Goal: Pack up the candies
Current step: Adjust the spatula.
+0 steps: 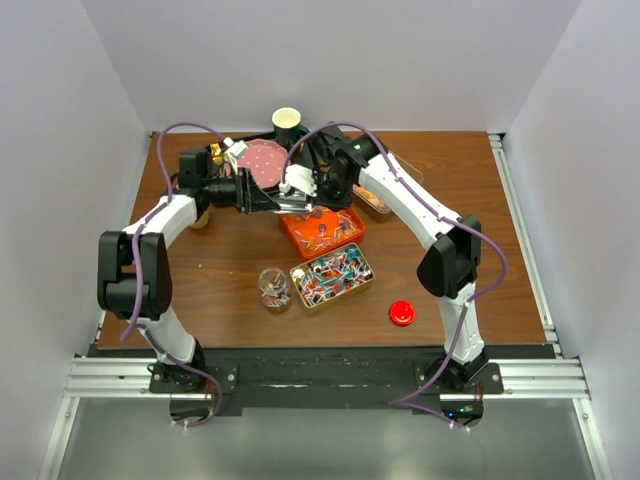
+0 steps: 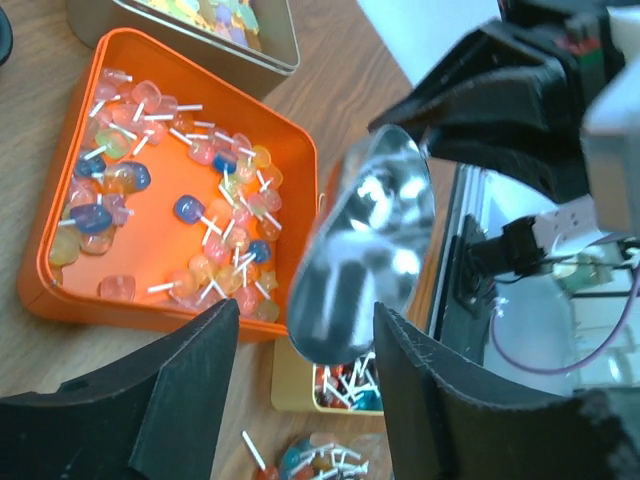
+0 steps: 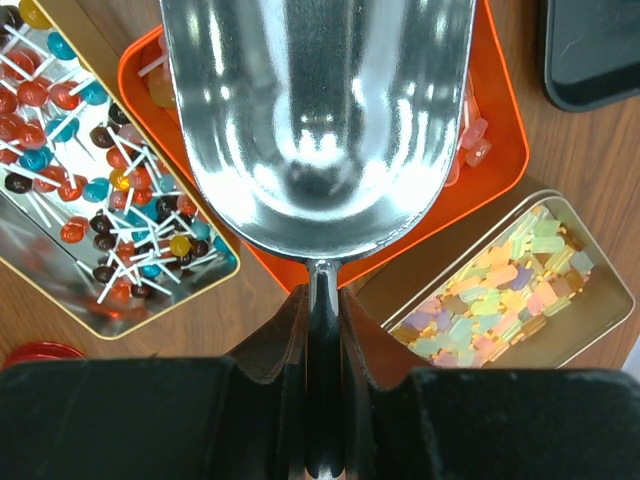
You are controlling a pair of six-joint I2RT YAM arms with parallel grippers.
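The candies are small lollipops with white sticks. Many pale and blue ones lie in the orange tray (image 2: 300, 150) (image 1: 322, 232), and darker ones fill the gold tin (image 3: 200, 290) (image 1: 332, 277). My right gripper (image 3: 322, 320) is shut on the handle of a shiny, empty metal scoop (image 3: 320, 120); the scoop hangs over the orange tray. My left gripper (image 2: 305, 345) is open, its black fingers (image 2: 180, 400) on either side of the scoop's tip (image 2: 365, 250) with a gap on the left side. A clear jar (image 1: 273, 288) (image 2: 320, 465) holding a few lollipops stands below.
A second tin (image 3: 590, 260) of pastel block candies sits right of the orange tray. The round red lid (image 1: 402, 313) lies near the front right. A paper cup (image 1: 286, 122) and a pink plate (image 1: 262, 158) stand at the back, behind both wrists.
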